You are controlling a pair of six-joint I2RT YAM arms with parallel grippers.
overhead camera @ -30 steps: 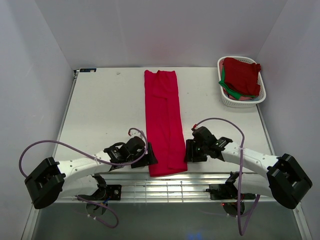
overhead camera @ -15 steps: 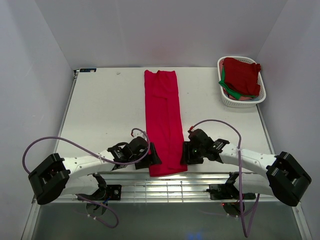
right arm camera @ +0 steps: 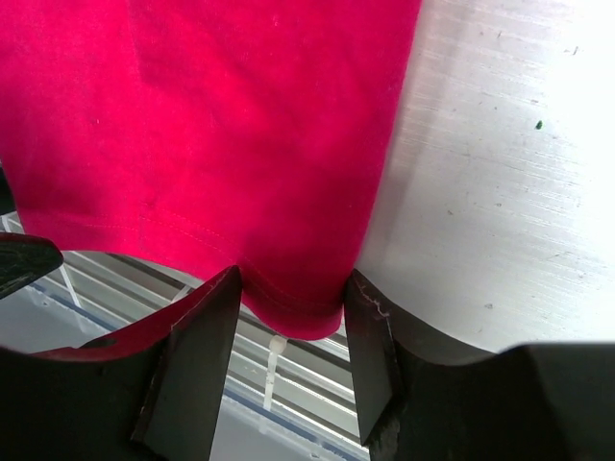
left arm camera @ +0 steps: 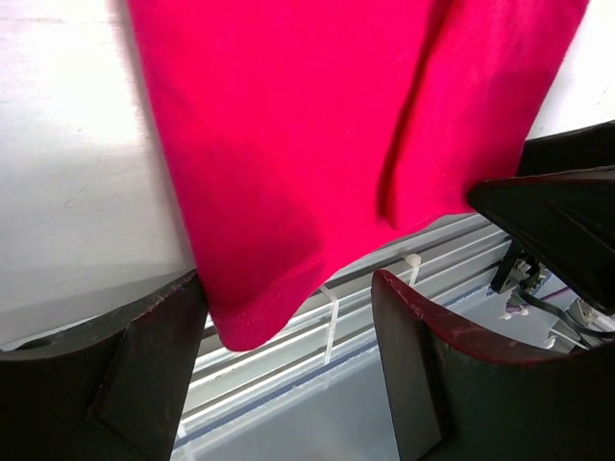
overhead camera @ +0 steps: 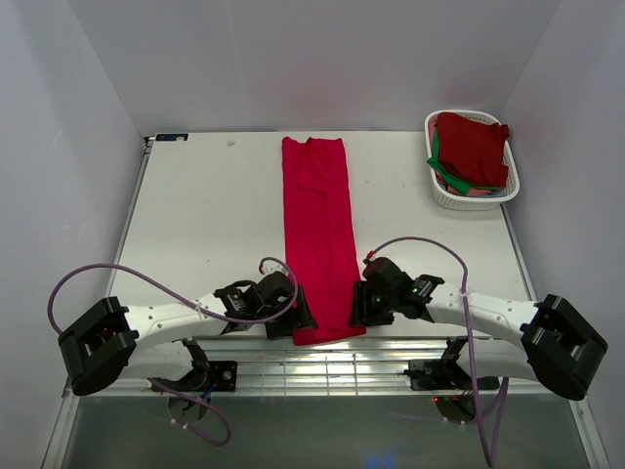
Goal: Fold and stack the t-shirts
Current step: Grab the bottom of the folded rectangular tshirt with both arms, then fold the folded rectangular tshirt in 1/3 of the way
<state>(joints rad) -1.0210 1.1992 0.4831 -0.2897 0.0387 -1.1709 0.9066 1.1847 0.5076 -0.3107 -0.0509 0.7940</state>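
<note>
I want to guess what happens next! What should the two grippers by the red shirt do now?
Probably close both to lift the hem: the left gripper and right gripper sit open around the near corners of the red t-shirt.

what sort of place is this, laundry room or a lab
Probably a robot lab cell: plain white walls box in a table, a left arm and right arm are bolted at its near edge, and a crimson t-shirt lies flat, with a white basket of other shirts.
</note>
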